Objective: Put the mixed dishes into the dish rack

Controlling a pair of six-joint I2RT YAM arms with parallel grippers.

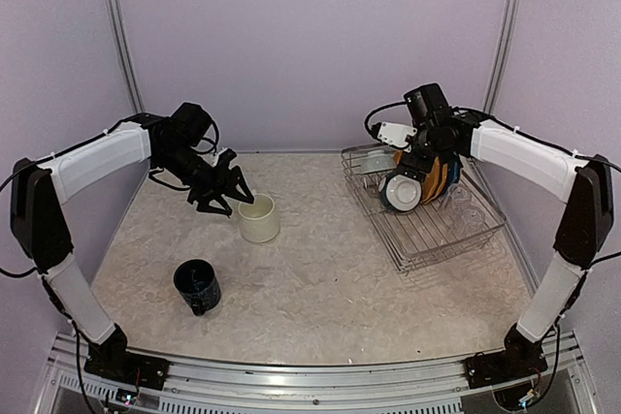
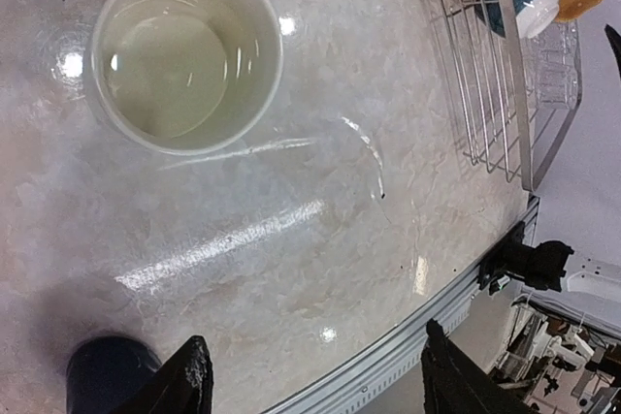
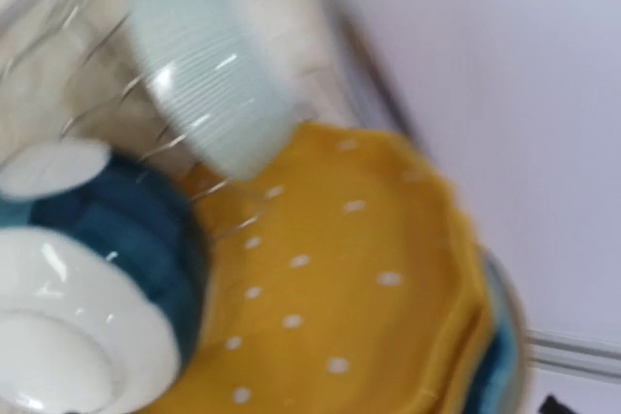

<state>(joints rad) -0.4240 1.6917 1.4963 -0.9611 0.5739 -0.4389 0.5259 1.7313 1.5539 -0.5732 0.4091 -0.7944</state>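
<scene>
A cream mug (image 1: pixel 258 217) (image 2: pixel 184 55) stands upright on the table. My left gripper (image 1: pixel 228 203) (image 2: pixel 315 375) hovers just left of it, open, with nothing between its fingers (image 2: pixel 189 380). A dark blue mug (image 1: pixel 197 285) (image 2: pixel 107 375) stands nearer the front. The dish rack (image 1: pixel 441 239) (image 2: pixel 505 75) at the right holds a yellow plate with white dots (image 1: pixel 439 179) (image 3: pixel 359 278), a teal and white dish (image 1: pixel 400 191) (image 3: pixel 87 278), a ribbed grey-teal cup (image 3: pixel 209 84) and a clear glass (image 1: pixel 466 207). My right gripper (image 1: pixel 419 164) hangs over these dishes, open and holding nothing.
A blue rim (image 3: pixel 500 366) shows behind the yellow plate. The metal rail (image 1: pixel 310 375) (image 2: pixel 408 346) runs along the table's front edge. Lilac walls close in the back and sides. Bare tabletop (image 1: pixel 320 269) lies between the mugs and the rack.
</scene>
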